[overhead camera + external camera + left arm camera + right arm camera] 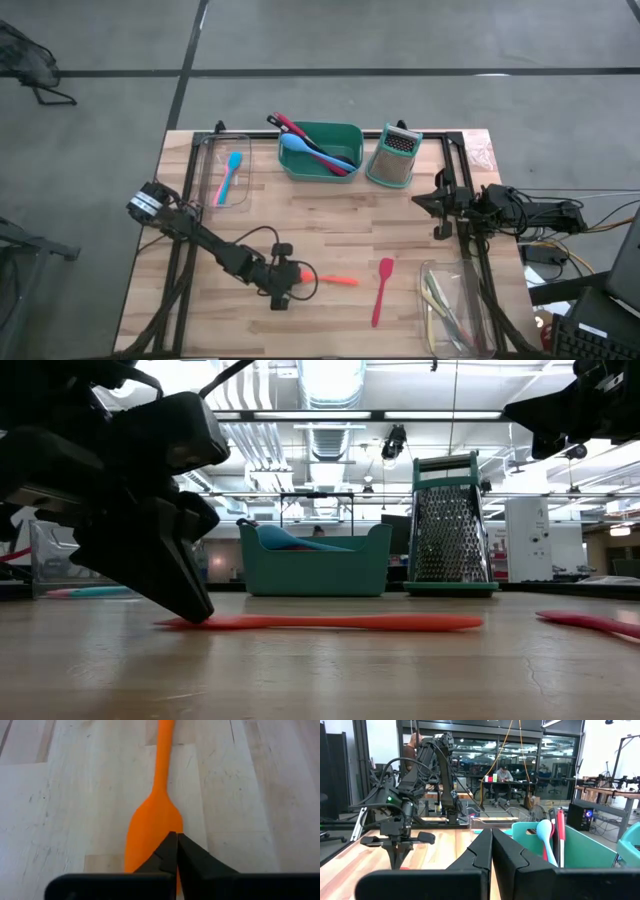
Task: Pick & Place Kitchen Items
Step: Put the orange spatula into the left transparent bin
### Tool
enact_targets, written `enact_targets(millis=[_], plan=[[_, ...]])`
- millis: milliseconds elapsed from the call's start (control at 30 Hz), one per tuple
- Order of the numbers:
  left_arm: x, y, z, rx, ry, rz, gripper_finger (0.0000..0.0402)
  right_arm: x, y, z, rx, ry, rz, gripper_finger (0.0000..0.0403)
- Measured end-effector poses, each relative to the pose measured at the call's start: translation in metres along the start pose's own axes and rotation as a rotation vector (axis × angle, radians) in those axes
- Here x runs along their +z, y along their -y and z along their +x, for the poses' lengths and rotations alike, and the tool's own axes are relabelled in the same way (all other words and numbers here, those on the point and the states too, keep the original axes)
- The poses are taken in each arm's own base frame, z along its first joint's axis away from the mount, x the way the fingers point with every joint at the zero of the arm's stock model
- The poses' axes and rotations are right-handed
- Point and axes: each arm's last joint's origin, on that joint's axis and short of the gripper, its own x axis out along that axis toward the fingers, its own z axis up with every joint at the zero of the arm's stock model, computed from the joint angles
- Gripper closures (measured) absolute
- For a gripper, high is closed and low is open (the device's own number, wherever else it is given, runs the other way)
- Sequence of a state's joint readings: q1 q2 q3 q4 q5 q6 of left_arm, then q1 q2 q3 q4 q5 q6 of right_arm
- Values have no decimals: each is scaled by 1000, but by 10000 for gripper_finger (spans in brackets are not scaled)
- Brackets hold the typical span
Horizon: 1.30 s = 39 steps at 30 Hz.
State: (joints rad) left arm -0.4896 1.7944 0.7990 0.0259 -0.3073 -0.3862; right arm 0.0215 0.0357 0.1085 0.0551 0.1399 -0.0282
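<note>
High view, left hand (284,272) closed over one orange spatula (338,281), one red spatula (383,288) alongside, right hand (437,206) closed.

Left gripper (185,605) is down at the wooden table (320,670), its tip at the near end of the orange spatula (330,623). Behind the spatula stand the teal tub (312,568) and box grater (450,530).

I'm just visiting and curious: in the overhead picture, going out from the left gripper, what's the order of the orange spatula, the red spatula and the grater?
From the left gripper, low over the table's near-left part:
1. Orange spatula, right under the fingertips.
2. Red spatula, lying farther right.
3. Grater, standing at the far edge, beside the teal tub.
</note>
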Motion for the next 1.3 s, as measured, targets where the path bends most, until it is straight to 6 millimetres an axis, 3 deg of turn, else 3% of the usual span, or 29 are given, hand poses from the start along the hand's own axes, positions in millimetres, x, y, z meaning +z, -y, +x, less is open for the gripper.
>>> enact_targets(millis=[200,400,600,1033,1300], plan=[[11,1,-16,-45,62,3,376,0,0,0,0,0,1,394],[21,-5,-48,-33,103,8,353,0,0,0,0,0,0,394],[18,-11,-57,11,64,5,301,0,0,0,0,1,-1,394],[6,-9,-30,40,-11,4,126,0,0,0,0,1,1,394],[0,-12,-14,54,-34,8,95,0,0,0,0,2,1,394]])
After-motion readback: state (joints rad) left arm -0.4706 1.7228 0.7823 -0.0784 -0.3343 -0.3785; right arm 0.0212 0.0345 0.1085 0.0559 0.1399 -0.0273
